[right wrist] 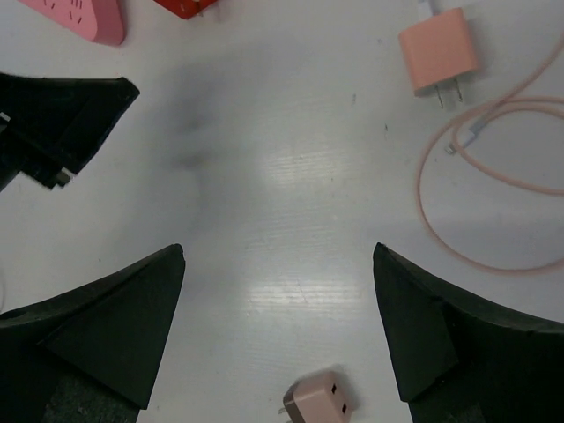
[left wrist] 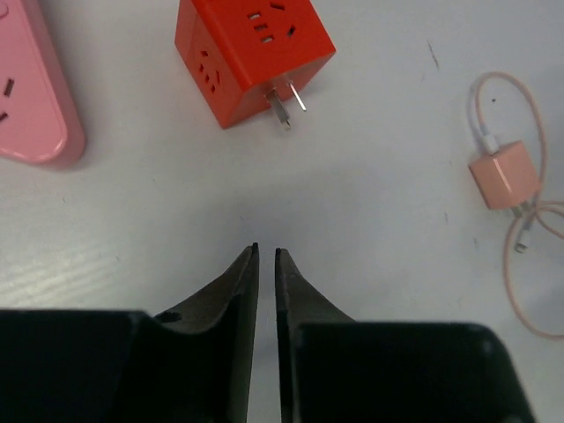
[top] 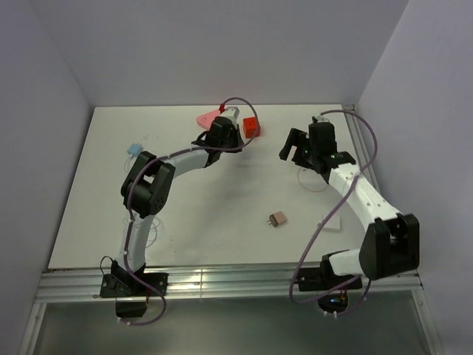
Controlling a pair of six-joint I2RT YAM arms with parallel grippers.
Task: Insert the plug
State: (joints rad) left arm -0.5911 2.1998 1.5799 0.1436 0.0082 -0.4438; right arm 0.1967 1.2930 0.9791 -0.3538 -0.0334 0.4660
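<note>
Left claw (left wrist: 266, 253) is hanging over the tabletop (left wrist: 115, 229), clenched to a hairline gap and gripping nothing. Just ahead of its tips the orange plug cube (left wrist: 251, 57) is lying with its prongs pointing back toward the claw, and the pink power strip (left wrist: 31, 97) is sitting ahead-left. Right claw (right wrist: 278, 256) is standing spread wide and empty, with a small pink adapter (right wrist: 317, 401) lying close in between its fingers and a pink charger (right wrist: 438, 50) resting farther ahead-right.

no readable text or labels appear anywhere.
</note>
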